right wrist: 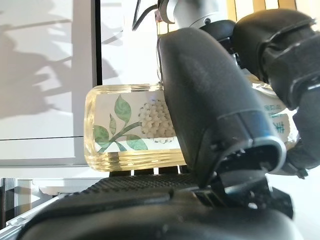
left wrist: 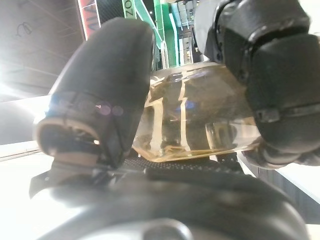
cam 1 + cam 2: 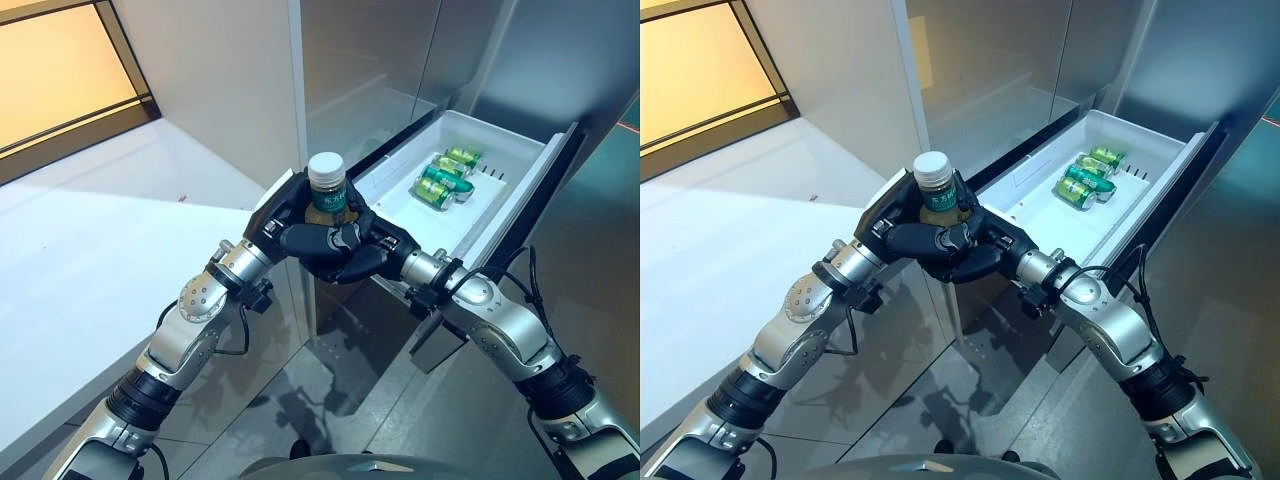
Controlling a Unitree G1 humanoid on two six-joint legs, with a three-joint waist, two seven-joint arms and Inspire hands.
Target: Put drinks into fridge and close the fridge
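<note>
A clear bottle [image 3: 326, 190] of pale yellow drink with a white cap and a leaf-and-flower label stands upright between both hands, in front of the open fridge drawer [image 3: 420, 215]. My left hand [image 3: 282, 215] is curled round its left side, and my right hand [image 3: 350, 250] is curled round its front and right side. The left wrist view shows the bottle [image 2: 195, 125] between thumb and fingers [image 2: 275, 85]. The right wrist view shows it [image 1: 130, 125] behind the thumb [image 1: 215, 115]. Green cans [image 3: 445, 178] lie in the white drawer.
The fridge's grey steel front [image 3: 390, 60] rises behind the drawer. A white counter [image 3: 90, 230] stretches at the left, with an orange window [image 3: 60, 70] above it. The drawer's dark front panel [image 3: 540, 190] juts out at the right over a glossy grey floor [image 3: 330, 400].
</note>
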